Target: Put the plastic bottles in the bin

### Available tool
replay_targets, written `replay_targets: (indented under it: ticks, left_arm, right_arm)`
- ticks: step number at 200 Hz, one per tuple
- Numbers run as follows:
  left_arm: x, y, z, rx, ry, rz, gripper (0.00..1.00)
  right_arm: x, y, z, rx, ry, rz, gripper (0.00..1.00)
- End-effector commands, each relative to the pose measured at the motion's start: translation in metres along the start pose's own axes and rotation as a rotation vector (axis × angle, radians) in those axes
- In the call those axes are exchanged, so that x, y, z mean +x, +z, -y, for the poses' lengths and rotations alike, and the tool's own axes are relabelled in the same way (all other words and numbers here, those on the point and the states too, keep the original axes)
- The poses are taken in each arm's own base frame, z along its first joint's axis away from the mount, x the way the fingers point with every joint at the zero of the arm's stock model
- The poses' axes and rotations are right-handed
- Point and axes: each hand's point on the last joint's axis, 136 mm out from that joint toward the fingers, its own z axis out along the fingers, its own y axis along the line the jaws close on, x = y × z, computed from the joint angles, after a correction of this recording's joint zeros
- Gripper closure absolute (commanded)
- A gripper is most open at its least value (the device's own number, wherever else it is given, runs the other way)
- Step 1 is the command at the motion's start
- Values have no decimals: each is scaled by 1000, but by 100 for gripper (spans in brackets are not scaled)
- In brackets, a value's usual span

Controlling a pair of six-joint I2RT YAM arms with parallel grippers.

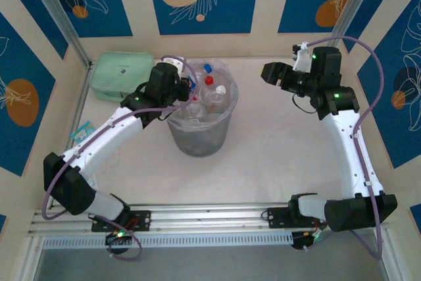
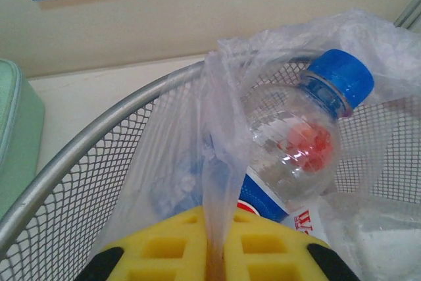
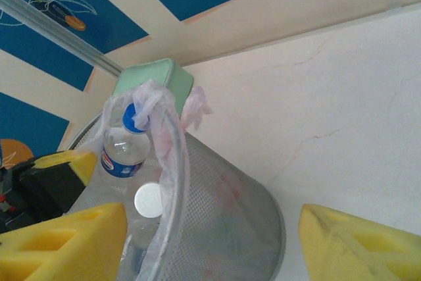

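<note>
The bin (image 1: 197, 139) stands mid-table, lined with a clear bag (image 1: 227, 74), and the bottles (image 1: 209, 93) lie piled inside it – blue, red and white caps show from above. The left gripper (image 1: 189, 90) sits over the bin's left rim. In the left wrist view its yellow pads (image 2: 171, 248) are almost together, with a fold of the bag (image 2: 220, 162) pinched in the seam between them. Just past them a blue-capped bottle (image 2: 296, 143) leans inside the mesh wall (image 2: 99, 136), cap up and to the right, with a red cap seen dimly through it.

The right gripper (image 1: 268, 70) hangs to the right of the bin, well apart from it and above bare table (image 1: 276, 156). Its pads (image 3: 66, 241) stand wide apart with nothing held between them – the bin (image 3: 223, 222) lies beyond them, with the blue-capped bottle (image 3: 125, 146) and a white cap (image 3: 148, 200) at its mouth. A mint pouch (image 1: 122, 76) lies behind the bin to the left.
</note>
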Motion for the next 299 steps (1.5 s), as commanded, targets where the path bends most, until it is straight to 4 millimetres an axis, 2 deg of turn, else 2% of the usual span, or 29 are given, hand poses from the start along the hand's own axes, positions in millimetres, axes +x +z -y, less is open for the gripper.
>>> replay_targets:
  ticks: [1,39,76,99,108,117,124,144,150,156,168,172,189,205,240,256,275,299]
  left_arm:
    - [-10,-28,-12,-43,24,28,87]
    - [-21,-54,-44,-111,-23,97,84]
    - [-13,-56,-81,-173,-112,114,90]
    - [-11,-63,-98,-194,-155,139,89]
    - [-11,-68,-106,-207,-164,151,80]
    - [-8,-74,-117,-236,-175,157,65]
    - [-4,-78,-128,-266,-184,163,53]
    - [19,-87,-162,-381,-203,155,27]
    - [27,-89,-172,-417,-202,150,19]
    - [36,-91,-180,-452,-202,146,12]
    - [53,-92,-196,-515,-199,135,1]
    - [59,-93,-200,-536,-199,133,0]
    - [88,-86,-216,-601,-194,117,0]
    - [115,-73,-225,-634,-183,93,0]
    - [154,-45,-232,-642,-129,66,0]
    - [159,-37,-235,-642,-115,54,0]
    - [150,-27,-234,-625,-48,99,0]
    - [153,-9,-236,-612,41,106,0]
  right_arm:
    - [2,-9,-7,-52,17,-5,30]
    - [4,-5,-3,-56,23,-22,30]
    - [8,-4,2,-46,34,-31,30]
    - [8,-8,8,-27,21,-24,30]
    - [9,-9,13,-9,0,-13,25]
    - [10,-8,23,25,-29,0,17]
    - [13,-5,32,50,-68,9,15]
    - [22,5,64,144,-137,60,9]
    - [25,8,74,175,-146,74,3]
    - [29,11,84,205,-158,84,0]
    - [37,16,105,269,-175,98,1]
    - [41,18,112,290,-177,100,1]
    - [56,26,143,377,-152,117,1]
    - [72,34,163,406,-137,140,1]
    - [103,47,211,531,-160,139,1]
    - [117,56,226,560,-150,113,1]
    - [127,64,237,562,-132,122,1]
    - [128,72,246,557,-136,178,1]
